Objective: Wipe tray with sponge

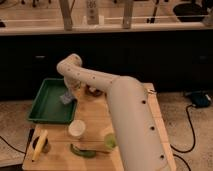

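Observation:
The green tray [47, 106] lies at the left end of the wooden table, hanging partly over the table's edge. The pale blue-grey sponge [66, 98] sits at the tray's right rim, right under my gripper [69, 90]. My white arm reaches from the lower right across the table to that spot. The gripper hangs down over the sponge and seems to touch or hold it.
A white cup [77, 128] and a green cup [109, 140] stand at the table's front. A long, curved green item [82, 150] lies near the front edge. A yellow-handled tool [39, 145] lies at the front left. A dark bowl [93, 91] sits behind the arm.

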Controlling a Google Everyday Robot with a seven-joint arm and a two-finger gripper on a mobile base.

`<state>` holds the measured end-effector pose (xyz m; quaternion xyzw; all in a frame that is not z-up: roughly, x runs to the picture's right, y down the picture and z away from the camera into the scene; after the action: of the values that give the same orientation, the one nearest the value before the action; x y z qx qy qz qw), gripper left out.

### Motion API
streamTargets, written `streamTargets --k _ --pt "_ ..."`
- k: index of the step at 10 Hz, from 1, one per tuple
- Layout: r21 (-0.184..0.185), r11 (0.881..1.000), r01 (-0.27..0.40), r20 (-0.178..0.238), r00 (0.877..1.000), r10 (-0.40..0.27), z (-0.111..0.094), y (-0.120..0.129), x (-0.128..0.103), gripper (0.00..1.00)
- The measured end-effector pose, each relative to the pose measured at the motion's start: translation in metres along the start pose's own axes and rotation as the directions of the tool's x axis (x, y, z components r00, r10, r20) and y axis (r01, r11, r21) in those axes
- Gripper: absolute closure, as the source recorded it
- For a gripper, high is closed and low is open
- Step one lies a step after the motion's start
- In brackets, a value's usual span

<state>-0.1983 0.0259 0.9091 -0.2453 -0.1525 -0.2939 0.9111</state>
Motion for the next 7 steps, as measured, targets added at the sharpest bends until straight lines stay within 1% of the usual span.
streamTargets --k 4,6,7 --pt "0.003 1.0 0.024 -0.006 1.0 -0.024 -0.003 -0.006 -0.008 0.98" --pt "0.013 0.999 0.031 -0.019 0.999 -0.031 -0.012 -0.008 -0.006 0.98" --pt "0.022 0.999 0.039 -0.028 0.999 -0.039 -0.019 -0.01 -0.004 0.98"
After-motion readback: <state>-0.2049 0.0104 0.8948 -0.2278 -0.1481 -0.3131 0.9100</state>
